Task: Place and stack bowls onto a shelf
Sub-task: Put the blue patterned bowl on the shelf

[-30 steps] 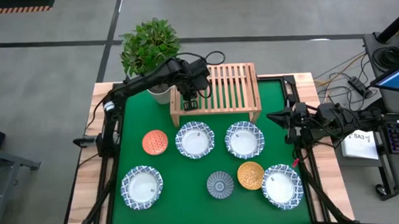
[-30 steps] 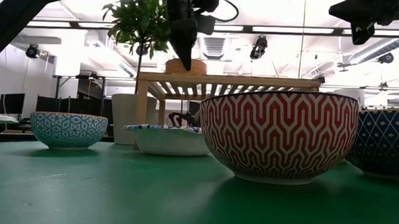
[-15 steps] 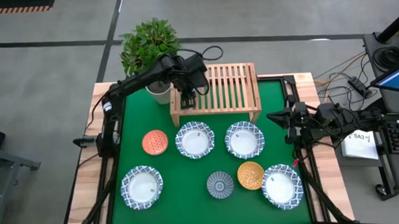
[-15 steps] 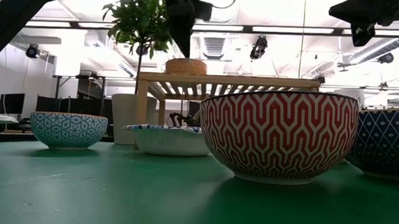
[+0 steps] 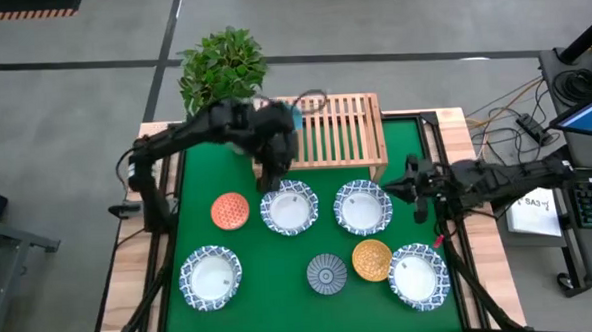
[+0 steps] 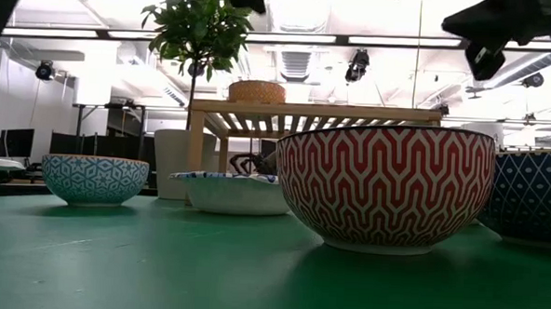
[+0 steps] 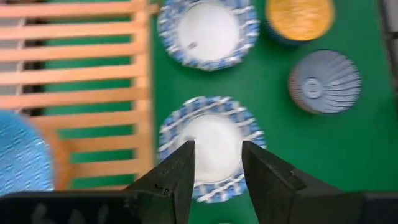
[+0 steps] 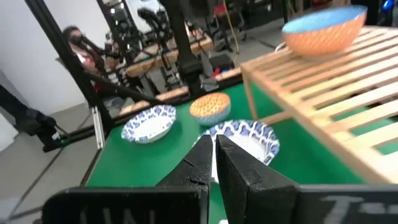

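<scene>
One small bowl, blue inside and orange outside, stands on the shelf at its left end. This is the only bowl placed so far.

Seven bowls remain on the green tabletop:
- Four white blue-rimmed bowls: two just in front of the shelf, one at front left, one at front right.
- Three small bowls: orange-red, striped grey-blue, yellow-orange.

No stack exists yet.

The left gripper hangs empty, its fingers apart, above the white bowl nearest the shelf's left front leg. The right gripper is moving inward over the tabletop, by the right-hand white bowl in front of the shelf, fingers together, holding nothing.

Judged from this layout, the task is at an early stage: one bowl of eight is shelved, and all stacking is outstanding.
</scene>
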Action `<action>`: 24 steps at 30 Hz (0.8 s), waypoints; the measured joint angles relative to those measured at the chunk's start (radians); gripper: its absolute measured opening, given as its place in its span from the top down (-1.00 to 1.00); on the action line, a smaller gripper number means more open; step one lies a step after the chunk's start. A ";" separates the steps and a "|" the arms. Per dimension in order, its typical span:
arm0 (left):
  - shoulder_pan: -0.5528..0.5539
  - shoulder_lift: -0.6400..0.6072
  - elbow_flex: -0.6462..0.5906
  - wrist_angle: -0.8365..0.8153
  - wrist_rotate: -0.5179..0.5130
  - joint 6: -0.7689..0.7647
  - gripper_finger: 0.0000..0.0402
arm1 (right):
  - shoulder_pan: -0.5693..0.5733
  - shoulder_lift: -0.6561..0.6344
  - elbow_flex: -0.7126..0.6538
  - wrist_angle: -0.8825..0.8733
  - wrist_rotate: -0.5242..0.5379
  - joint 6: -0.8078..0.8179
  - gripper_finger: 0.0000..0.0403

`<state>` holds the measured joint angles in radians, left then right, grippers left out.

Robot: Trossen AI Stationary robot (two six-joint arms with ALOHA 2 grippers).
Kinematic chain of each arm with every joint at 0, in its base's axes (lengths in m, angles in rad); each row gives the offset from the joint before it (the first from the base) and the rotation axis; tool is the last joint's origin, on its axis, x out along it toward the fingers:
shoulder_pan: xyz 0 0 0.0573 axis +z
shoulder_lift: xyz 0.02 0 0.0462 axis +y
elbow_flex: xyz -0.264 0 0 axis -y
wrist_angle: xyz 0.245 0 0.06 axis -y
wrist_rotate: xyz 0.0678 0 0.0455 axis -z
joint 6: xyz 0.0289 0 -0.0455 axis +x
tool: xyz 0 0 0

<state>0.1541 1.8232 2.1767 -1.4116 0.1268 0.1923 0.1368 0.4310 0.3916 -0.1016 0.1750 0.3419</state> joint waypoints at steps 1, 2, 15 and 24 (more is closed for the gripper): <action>-0.027 -0.023 -0.033 0.025 0.000 -0.008 0.43 | 0.007 0.024 0.000 0.013 0.000 0.001 0.94; -0.055 -0.048 -0.073 0.059 -0.001 -0.020 0.43 | 0.013 0.052 0.005 0.017 0.000 0.002 0.94; -0.436 -0.485 -0.923 0.912 -0.284 -0.194 0.44 | 0.027 0.318 0.170 -0.111 -0.049 0.152 0.94; -0.557 -0.697 -1.275 1.224 -0.558 -0.203 0.44 | 0.029 0.522 0.408 -0.372 -0.072 0.216 0.94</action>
<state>-0.4031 1.1261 0.9020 -0.1875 -0.4309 -0.0110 0.1661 0.9526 0.7995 -0.4740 0.1028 0.5584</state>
